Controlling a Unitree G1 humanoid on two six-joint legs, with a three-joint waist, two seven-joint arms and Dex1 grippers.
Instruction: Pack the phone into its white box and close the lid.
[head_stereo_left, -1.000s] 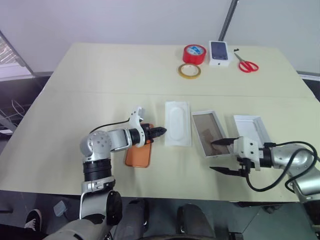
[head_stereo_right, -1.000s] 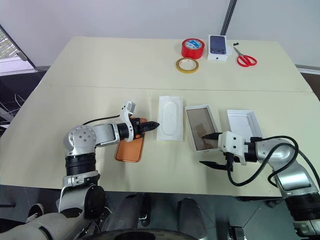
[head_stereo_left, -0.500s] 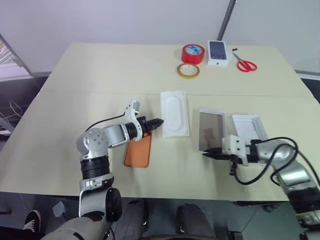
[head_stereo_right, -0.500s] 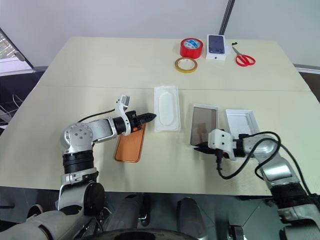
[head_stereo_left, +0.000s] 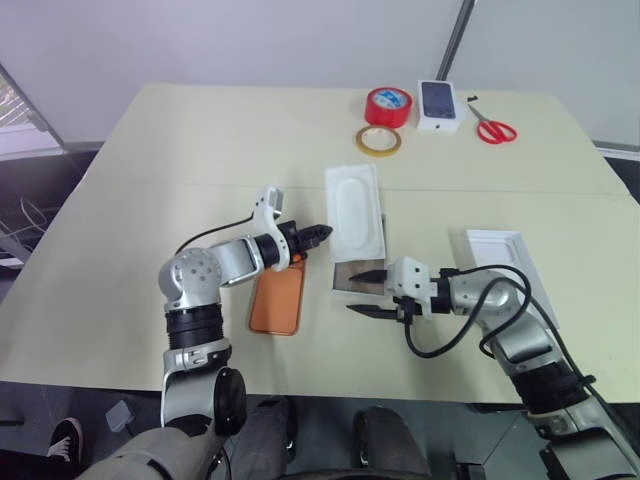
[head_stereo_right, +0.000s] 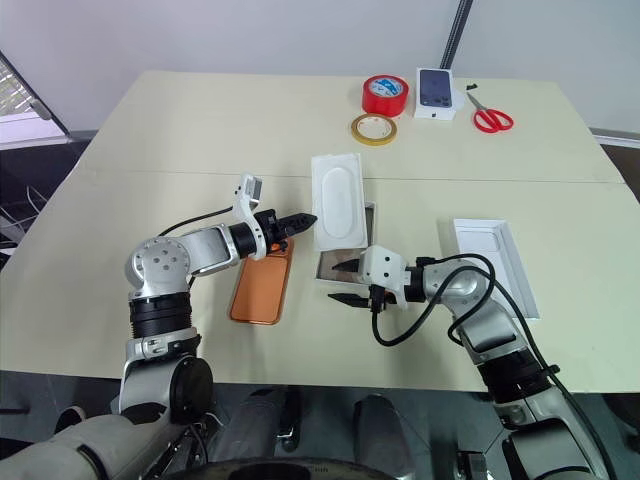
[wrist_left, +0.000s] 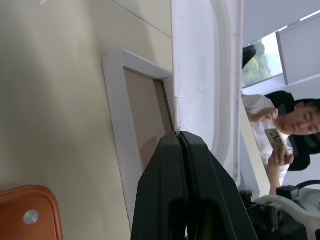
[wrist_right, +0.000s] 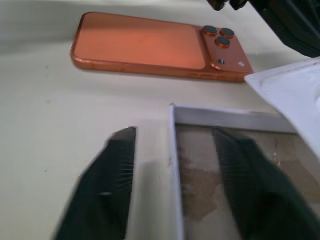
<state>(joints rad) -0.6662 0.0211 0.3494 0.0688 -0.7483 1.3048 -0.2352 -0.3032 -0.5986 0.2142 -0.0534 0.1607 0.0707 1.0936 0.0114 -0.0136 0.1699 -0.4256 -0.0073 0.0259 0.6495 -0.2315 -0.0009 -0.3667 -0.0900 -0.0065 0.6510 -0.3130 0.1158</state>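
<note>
The phone (head_stereo_left: 276, 299) lies camera side up on the beige surface (head_stereo_left: 200, 150), near its front edge and left of centre. Just beside it sits the white box (head_stereo_right: 338, 268), partly covered by a flat white insert (head_stereo_left: 355, 211) that the left gripper (head_stereo_left: 322, 233) pinches at one edge with its jaws pressed together. The right gripper (head_stereo_left: 368, 291) has its jaws spread astride the box's near wall. The lid (head_stereo_left: 505, 262) rests toward the right edge. Near the far edge lie a red tape roll (head_stereo_left: 388, 106), a yellow tape ring (head_stereo_left: 378, 141), a small carton (head_stereo_left: 439, 105) and scissors (head_stereo_left: 490, 127). A person (wrist_left: 280, 135) is seated beyond the surface.
</note>
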